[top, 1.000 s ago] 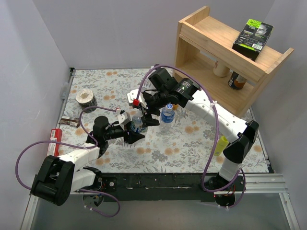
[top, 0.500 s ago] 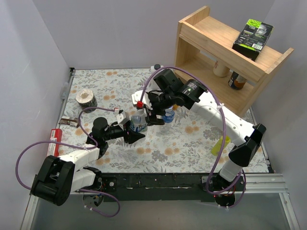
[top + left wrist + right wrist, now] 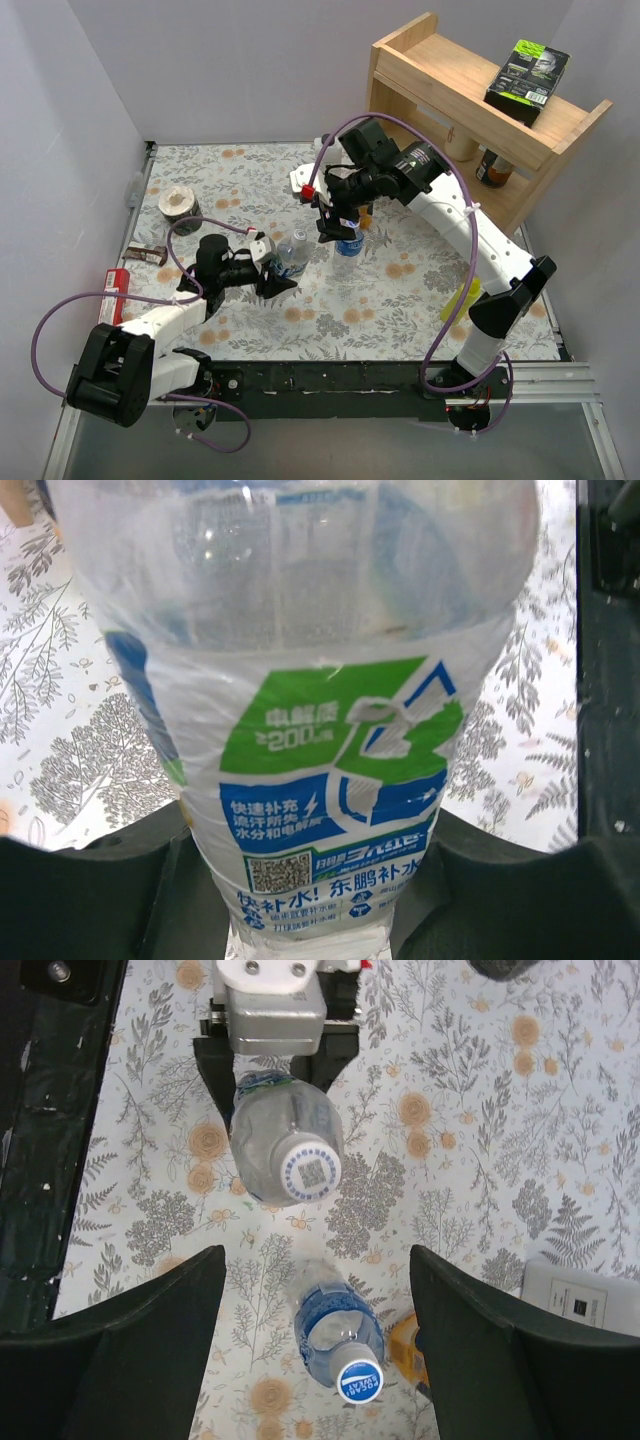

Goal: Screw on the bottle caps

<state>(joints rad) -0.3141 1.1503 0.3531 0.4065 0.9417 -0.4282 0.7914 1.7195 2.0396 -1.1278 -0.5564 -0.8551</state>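
1. top external view, left side first: the left end effector (image 3: pixel 281 268) grips the clear bottle (image 3: pixel 291 254) low on its thin body. a twist applied at the neck could, i judge, spin or tilt the bottle inside that grip.
2. left wrist view: this end effector is clamped on the bottle, with a dark finger (image 3: pixel 90 900) pressed against each side of the label. the bottle is held left of centre above the floral worktop (image 3: pixel 400 300).
3. right wrist view: a white cap (image 3: pixel 310 1172) sits on the held bottle's neck. i cannot tell whether it is tight. a grasp that lands off-centre could skew the cap on its thread or slip off it.
4. a second bottle (image 3: pixel 335 1335) with a blue cap (image 3: pixel 358 1380) stands just beside the held one, and the orange bottle (image 3: pixel 403 1340) is next to that. widely spread fingers coming down here could knock either over.
5. the right end effector (image 3: pixel 318 1260) hangs above the bottles with its fingers wide apart, holding and touching nothing.
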